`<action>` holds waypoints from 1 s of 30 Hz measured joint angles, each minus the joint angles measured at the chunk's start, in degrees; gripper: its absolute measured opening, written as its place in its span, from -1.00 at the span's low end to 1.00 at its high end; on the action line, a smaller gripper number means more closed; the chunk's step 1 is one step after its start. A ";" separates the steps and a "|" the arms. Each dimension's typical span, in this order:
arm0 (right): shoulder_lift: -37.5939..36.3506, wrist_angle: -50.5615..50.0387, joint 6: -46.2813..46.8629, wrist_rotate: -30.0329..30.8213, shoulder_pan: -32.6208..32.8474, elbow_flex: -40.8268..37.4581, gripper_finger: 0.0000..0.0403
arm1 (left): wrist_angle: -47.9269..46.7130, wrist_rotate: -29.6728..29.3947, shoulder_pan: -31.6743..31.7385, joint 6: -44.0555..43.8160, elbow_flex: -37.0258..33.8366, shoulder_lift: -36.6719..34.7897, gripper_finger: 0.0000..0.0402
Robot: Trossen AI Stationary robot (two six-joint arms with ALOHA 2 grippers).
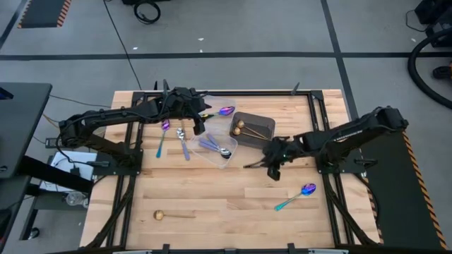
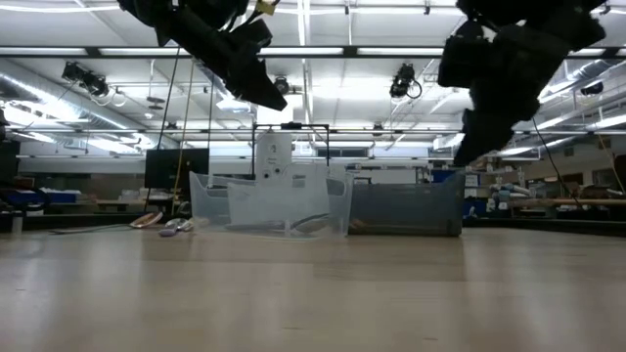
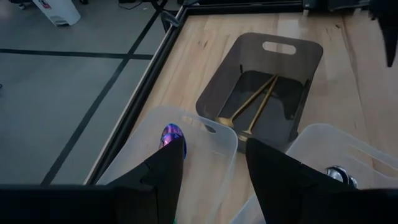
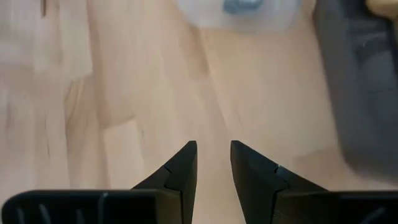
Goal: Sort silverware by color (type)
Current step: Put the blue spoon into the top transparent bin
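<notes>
- The left gripper [image 1: 200,121] is hanging over the clear tub [image 3: 205,162] just beside the dark bin [image 1: 252,130], fingers spread apart and holding nothing; one purple-blue spoon [image 3: 171,135] is lying in that tub right under its fingertips, so I'm judging it is at the drop-off end of a sorting run.
- The right gripper [image 1: 272,168] is hovering over bare wood near the bin's other side, jaws a little apart with nothing between them.
- I'm counting two gold spoons [image 1: 247,128] lying in the bin, and a third gold spoon [image 1: 173,214] sitting well away from it on the table.
- Another purple-blue spoon [image 1: 297,197] is lying loose, well apart from the bin on the right arm's side; that looks like its next pick, needing a low, narrow pinch on the slim handle.
- Beside the tubs, away from the bin, two more spoons [image 1: 174,139] are waiting on the wood.
- A second tub [image 1: 215,146] touching the bin is holding lavender-handled spoons; how many I cannot tell.
</notes>
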 joint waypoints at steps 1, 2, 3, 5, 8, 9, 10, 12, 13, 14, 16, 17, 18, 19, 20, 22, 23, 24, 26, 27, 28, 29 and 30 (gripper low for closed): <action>-0.02 -0.84 0.49 0.76 1.14 0.01 -0.47 | -0.18 0.00 0.00 0.05 0.00 0.00 -0.10; -0.02 -1.72 0.72 1.28 2.23 0.01 -0.47 | -0.27 0.00 0.00 0.10 0.00 0.00 -0.10; -0.02 -2.53 0.77 1.61 3.33 0.01 -0.47 | -0.32 0.00 0.00 0.10 0.00 0.00 -0.10; -0.02 -4.09 1.22 2.10 5.36 0.01 -0.47 | -0.50 0.00 0.00 0.10 0.00 0.00 -0.10; -0.02 -7.08 2.92 2.33 8.29 0.01 -0.47 | -0.48 0.00 0.00 -0.04 0.00 0.00 -0.10; -0.02 -8.15 3.83 2.33 9.29 0.01 -0.47 | -0.48 0.00 0.00 -0.13 0.00 0.00 -0.10; -0.02 -9.28 4.71 2.31 10.21 0.01 -0.47 | -0.48 0.00 0.00 -0.34 0.00 0.00 -0.10; -0.02 -10.46 6.71 2.28 12.02 0.01 -0.47 | -0.48 0.00 0.00 -0.67 0.00 0.00 -0.10; -0.02 -10.90 7.59 2.29 12.94 0.01 -0.47 | -0.46 0.00 0.00 -0.95 0.00 0.00 -0.10; -0.02 -11.50 8.40 2.29 13.89 0.01 -0.47 | -0.46 0.00 -0.01 -1.18 0.00 0.00 -0.10; -0.02 -12.65 9.81 2.40 15.50 0.01 -0.47 | -0.44 0.00 -0.02 -1.51 0.00 0.00 -0.10; -0.02 -13.26 10.62 2.42 16.17 0.01 -0.47 | -0.44 0.00 -0.02 -1.60 0.00 0.00 -0.10; -0.02 -13.95 11.61 2.40 16.78 0.01 -0.47 | -0.44 0.00 0.00 -1.60 0.00 0.00 -0.10; -0.02 -14.52 12.70 2.41 17.36 0.01 -0.48 | -0.46 0.00 0.00 -1.75 0.00 0.00 -0.10; -0.02 -14.96 14.12 2.42 17.90 0.01 -0.48 | -0.54 0.00 -0.01 -2.02 0.00 0.00 -0.10; -0.02 -15.59 17.75 2.18 18.90 0.01 -0.51 | -1.05 0.00 0.00 -3.18 0.00 0.00 -0.10; -0.02 -15.75 19.59 1.44 19.36 0.01 -0.53 | -1.21 0.00 0.00 -3.61 0.00 0.00 -0.10; -0.02 -15.77 21.32 0.66 19.82 0.01 -0.55 | -1.33 0.00 0.00 -4.06 0.00 0.00 -0.10; -0.02 -15.75 24.92 -1.23 20.83 0.01 -0.59 | -1.35 0.00 0.00 -4.55 0.00 0.00 -0.10; -0.02 -15.71 26.41 -2.28 21.25 0.01 -0.61 | -1.35 0.00 -0.01 -4.55 0.00 0.00 -0.10; -0.02 -15.50 27.61 -3.61 21.63 0.01 -0.63 | -1.31 0.00 -0.02 -4.56 0.00 0.00 -0.10; -0.02 -15.12 28.41 -5.21 21.89 0.01 -0.64 | -1.31 0.00 -0.02 -4.58 0.00 0.00 -0.10; -0.02 -14.60 29.27 -7.05 22.14 0.01 -0.64 | -1.19 0.00 0.00 -4.60 0.00 0.00 -0.10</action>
